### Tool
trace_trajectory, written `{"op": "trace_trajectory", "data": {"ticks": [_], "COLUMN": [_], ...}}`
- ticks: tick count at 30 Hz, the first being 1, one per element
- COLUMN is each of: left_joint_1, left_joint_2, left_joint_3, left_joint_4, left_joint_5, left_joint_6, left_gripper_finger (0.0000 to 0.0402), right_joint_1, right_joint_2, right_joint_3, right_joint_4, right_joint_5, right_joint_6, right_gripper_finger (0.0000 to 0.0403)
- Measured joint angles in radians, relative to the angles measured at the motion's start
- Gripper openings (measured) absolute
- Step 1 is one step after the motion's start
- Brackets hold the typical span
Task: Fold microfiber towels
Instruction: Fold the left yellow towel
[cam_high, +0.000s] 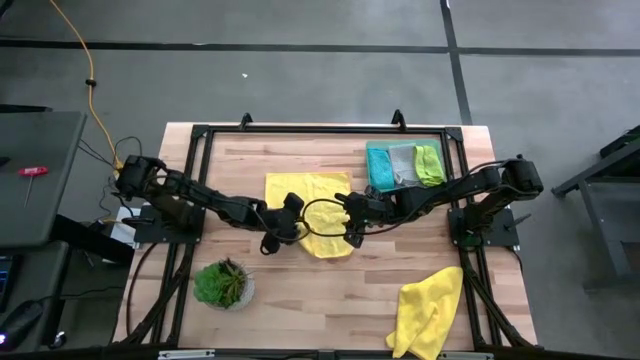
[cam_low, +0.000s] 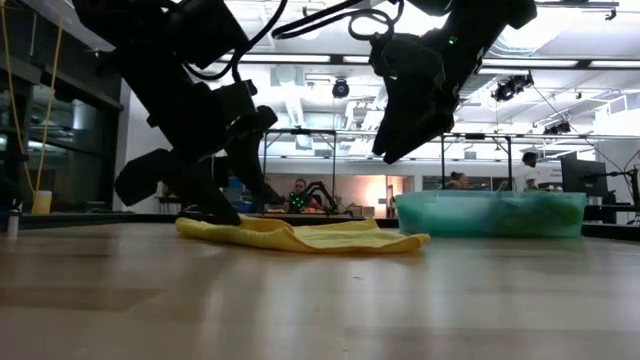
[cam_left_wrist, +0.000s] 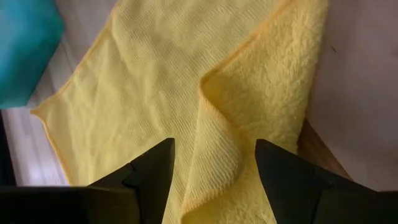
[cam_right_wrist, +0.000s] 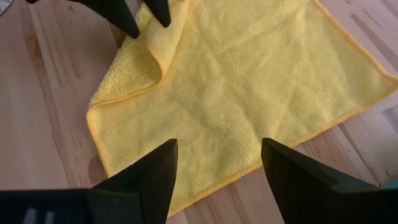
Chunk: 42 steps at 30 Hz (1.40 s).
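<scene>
1. Worktop (cam_high: 300, 300): the wooden surface I work over, with both arms meeting at its centre.
2. Yellow towel (cam_high: 310, 205): I see it spread flat mid-worktop, one corner turned over.
3. Left gripper (cam_high: 281, 226): my jaws stand open, astride the turned-over corner, holding nothing.
4. Right gripper (cam_high: 352, 226): my jaws stand open above the towel, holding nothing.

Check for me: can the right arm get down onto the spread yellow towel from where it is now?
Probably yes. The right gripper hovers open over the yellow towel, with only flat cloth below it. The left gripper, also open, works the turned-up corner on the far side and looks clear of that path.
</scene>
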Motion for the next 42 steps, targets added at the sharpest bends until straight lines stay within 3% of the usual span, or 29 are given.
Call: {"op": "trace_trajectory", "data": {"ticks": [4, 14, 25, 31, 42], "left_joint_1": [0.000, 0.013, 0.013, 0.004, 0.006], "left_joint_2": [0.000, 0.020, 0.064, 0.077, 0.058], "left_joint_3": [0.000, 0.001, 0.000, 0.001, -0.001], "left_joint_4": [0.024, 0.017, 0.020, 0.037, 0.047], "left_joint_5": [-0.003, 0.017, 0.036, -0.055, -0.083], "left_joint_6": [-0.024, -0.070, -0.064, -0.081, -0.062], "left_gripper_finger": [0.0205, 0.0131, 0.0158, 0.0156, 0.0070], "right_joint_1": [0.000, 0.000, 0.000, 0.000, 0.000], "right_joint_2": [0.000, 0.000, 0.000, 0.000, 0.000], "right_joint_3": [0.000, 0.000, 0.000, 0.000, 0.000], "right_joint_4": [0.000, 0.000, 0.000, 0.000, 0.000], "right_joint_5": [0.003, 0.018, 0.018, 0.018, 0.018], "right_joint_6": [0.013, 0.028, 0.045, 0.049, 0.050], "right_gripper_finger": [0.0225, 0.0225, 0.0225, 0.0225, 0.0225]}}
